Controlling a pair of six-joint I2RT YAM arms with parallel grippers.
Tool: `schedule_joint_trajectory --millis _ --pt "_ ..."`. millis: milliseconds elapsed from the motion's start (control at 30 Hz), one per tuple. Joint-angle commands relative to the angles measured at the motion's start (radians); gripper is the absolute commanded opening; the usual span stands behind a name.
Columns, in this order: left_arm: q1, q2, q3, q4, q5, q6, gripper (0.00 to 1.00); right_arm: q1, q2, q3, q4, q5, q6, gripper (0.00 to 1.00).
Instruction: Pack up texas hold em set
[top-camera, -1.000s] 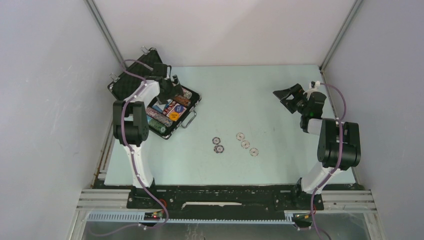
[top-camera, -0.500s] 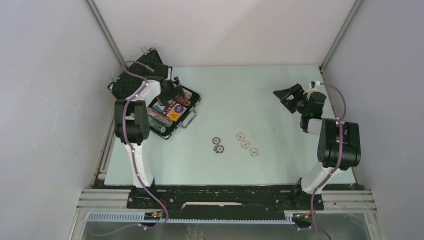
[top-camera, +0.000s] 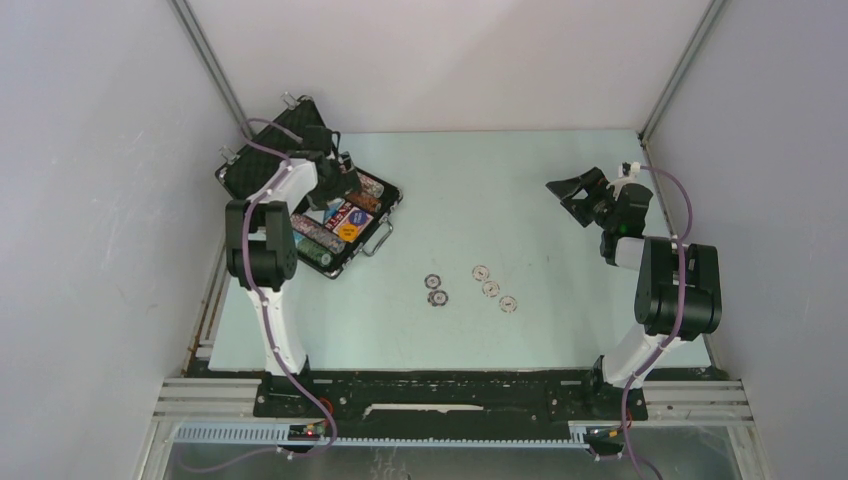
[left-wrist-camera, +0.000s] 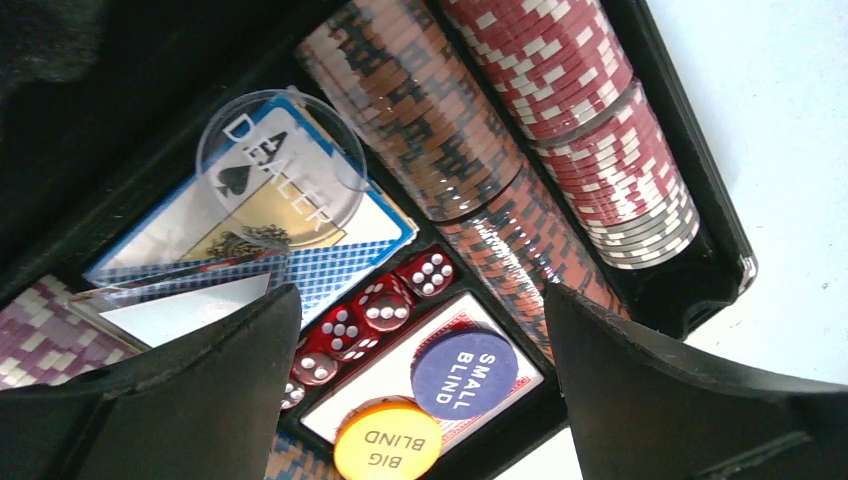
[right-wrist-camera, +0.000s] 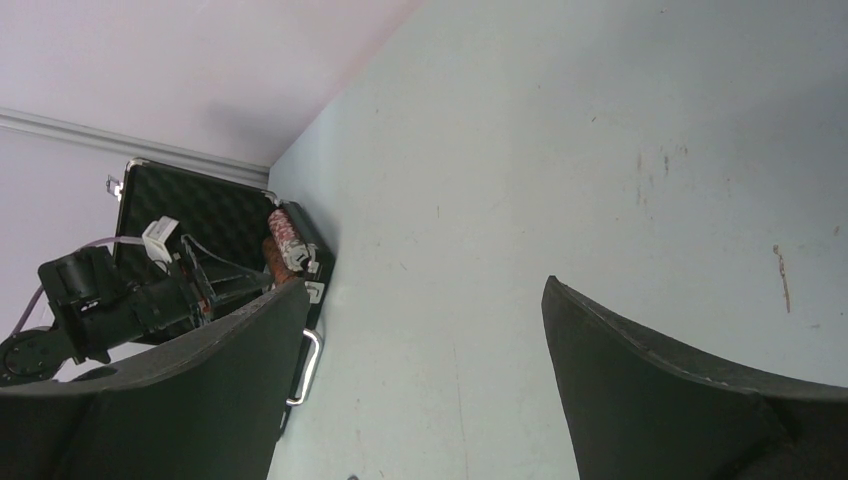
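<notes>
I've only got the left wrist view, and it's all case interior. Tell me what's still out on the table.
Observer: Six loose chips lie on the table, to the right of the case and nearer the arm bases.
Operator: Report the right claw.
Observer: The right claw is open and empty. It hovers near the table's far right, well away from the chips.
Operator: Give me the lid.
Observer: The lid stands open on the case's far-left side, toward the corner.

Loose chips (top-camera: 437, 297) unreadable (too small overhead).
</notes>
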Motion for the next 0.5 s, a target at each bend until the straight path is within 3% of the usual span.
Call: schedule_joint_trajectory --millis 0,300,467 --pt "0.013 -0.090 -0.006 -0.015 -0.007 0.051 0.97 0.005 0.001 0.041 0.043 -0.010 0.005 0.97" --pt "0.002 -0.149 -0.044 -0.006 0.069 0.074 0.98 0.007 0.002 0.042 0.044 -0.012 0.006 0.97" --pt "-0.042 -0.275 -0.077 -0.006 -0.009 0.077 1.00 0.011 0.005 0.054 0.020 -0.012 -0.006 0.97"
